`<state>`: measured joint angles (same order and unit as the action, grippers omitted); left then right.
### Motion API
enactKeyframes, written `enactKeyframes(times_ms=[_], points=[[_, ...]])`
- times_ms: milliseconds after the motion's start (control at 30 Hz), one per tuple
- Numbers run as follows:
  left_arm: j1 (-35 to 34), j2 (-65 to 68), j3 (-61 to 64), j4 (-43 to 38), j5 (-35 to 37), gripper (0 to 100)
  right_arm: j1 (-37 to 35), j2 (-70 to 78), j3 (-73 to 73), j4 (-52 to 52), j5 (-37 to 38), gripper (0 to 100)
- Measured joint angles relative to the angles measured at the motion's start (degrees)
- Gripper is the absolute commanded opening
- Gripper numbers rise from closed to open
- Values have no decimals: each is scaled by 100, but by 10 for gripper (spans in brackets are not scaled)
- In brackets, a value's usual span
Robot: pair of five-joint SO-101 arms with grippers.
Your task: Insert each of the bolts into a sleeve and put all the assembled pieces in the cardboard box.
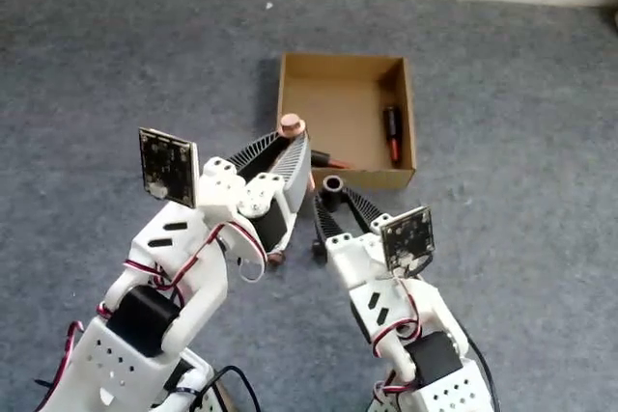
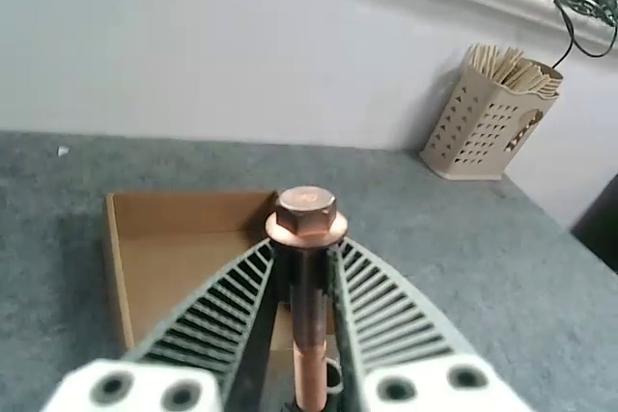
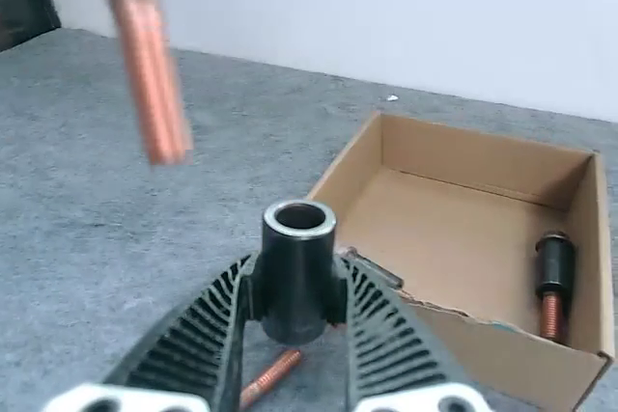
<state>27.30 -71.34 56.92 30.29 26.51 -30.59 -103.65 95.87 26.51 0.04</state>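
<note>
The grey carpeted tabletop (image 1: 502, 65) fills the high view, with a pale wall along the top edge. Two white arms rise from the bottom edge and cover much of the lower half of the frame, the left arm (image 1: 183, 277) at lower left and the right arm (image 1: 396, 306) at lower centre.

The cardboard box (image 1: 338, 108) sits open just above centre. Its lower-left corner is overlapped by the left end effector (image 1: 288, 142), which pinches a copper bolt (image 2: 307, 214) upright, hexagonal head on top, the shank running down between the ribbed fingers (image 2: 381, 306).

Just right of it and lower in the frame, in front of the box's near wall, the right end effector (image 1: 334, 198) clamps a black sleeve (image 3: 297, 267) upright with its bore facing up. Bolt and sleeve are close but apart, the bolt's tip higher than the sleeve's mouth.

At the tabletop's far corner, against the wall, stands a beige perforated holder (image 2: 488, 123) full of thin sticks.

Inside the box, an assembled piece (image 1: 392, 132) lies against the right wall. A second dark-and-copper piece (image 1: 326, 158) lies at the lower-left corner, partly hidden.

A loose bolt (image 3: 270, 378) lies on the tabletop beneath the sleeve.
</note>
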Motion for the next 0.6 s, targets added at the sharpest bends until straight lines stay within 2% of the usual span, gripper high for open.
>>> enactKeyframes(times_ms=[167,367,600], points=[[202,0,211,-132,0,6,-70,0,0,0,18,5],[378,0,712,-870,-9,6,-141,0,0,0,18,5],[343,0,1266,-1705,-413,6,-220,0,0,0,18,5]])
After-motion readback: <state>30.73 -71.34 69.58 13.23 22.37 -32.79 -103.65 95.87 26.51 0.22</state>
